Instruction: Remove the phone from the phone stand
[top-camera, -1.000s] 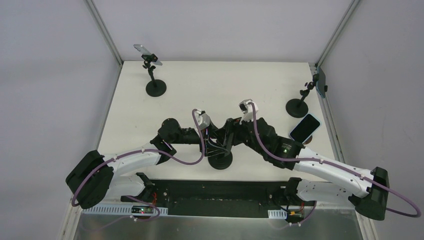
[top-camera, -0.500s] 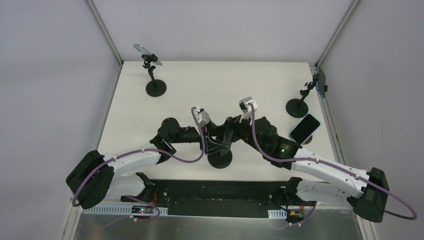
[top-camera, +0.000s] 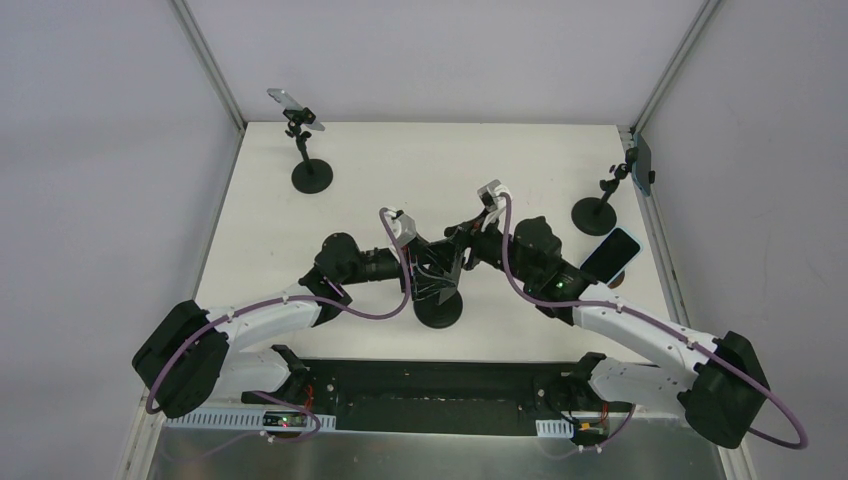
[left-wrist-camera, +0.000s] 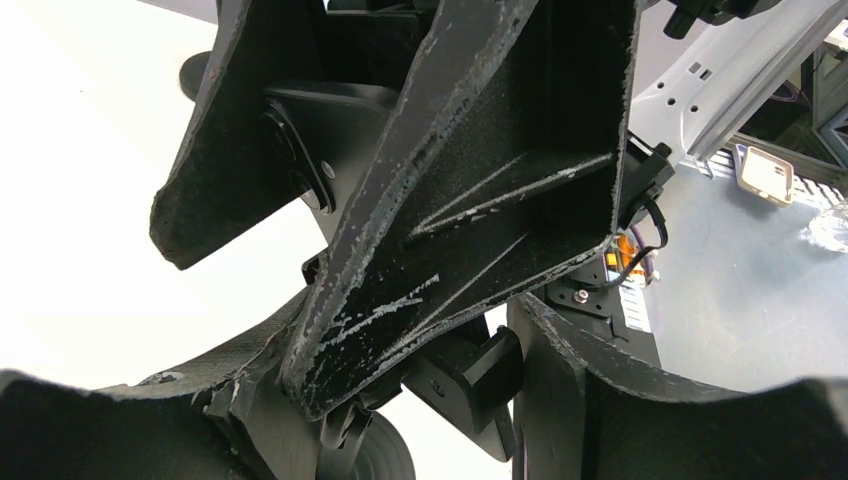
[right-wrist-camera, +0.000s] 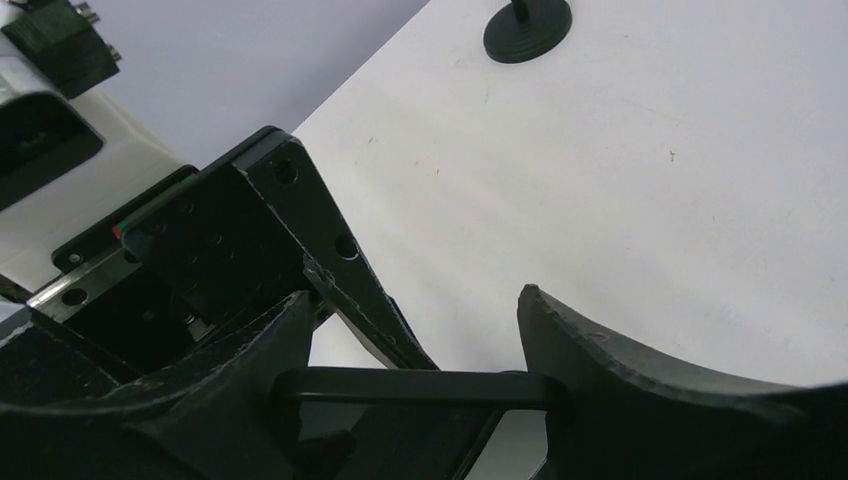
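Observation:
The dark phone (right-wrist-camera: 420, 386) lies edge-on between my right gripper's (right-wrist-camera: 412, 340) two fingers, which are shut on it. In the top view the right gripper (top-camera: 458, 256) and the left gripper (top-camera: 424, 272) meet over the black phone stand's round base (top-camera: 440, 312) near the table's front middle. In the left wrist view the stand's black clamp block (left-wrist-camera: 475, 378) sits between my left gripper's (left-wrist-camera: 420, 405) fingers, which are shut on it. The right gripper's scratched fingers (left-wrist-camera: 480, 190) fill the upper part of that view. The phone itself is hard to make out from above.
A second stand with a phone (top-camera: 296, 108) is at the far left corner. A third stand with a phone (top-camera: 640, 165) is at the far right edge. A loose phone (top-camera: 610, 255) lies near the right edge, beside the right arm.
The right gripper has moved a little toward the table's far side, still shut on the phone. The left gripper shifted slightly back and kept its hold on the stand.

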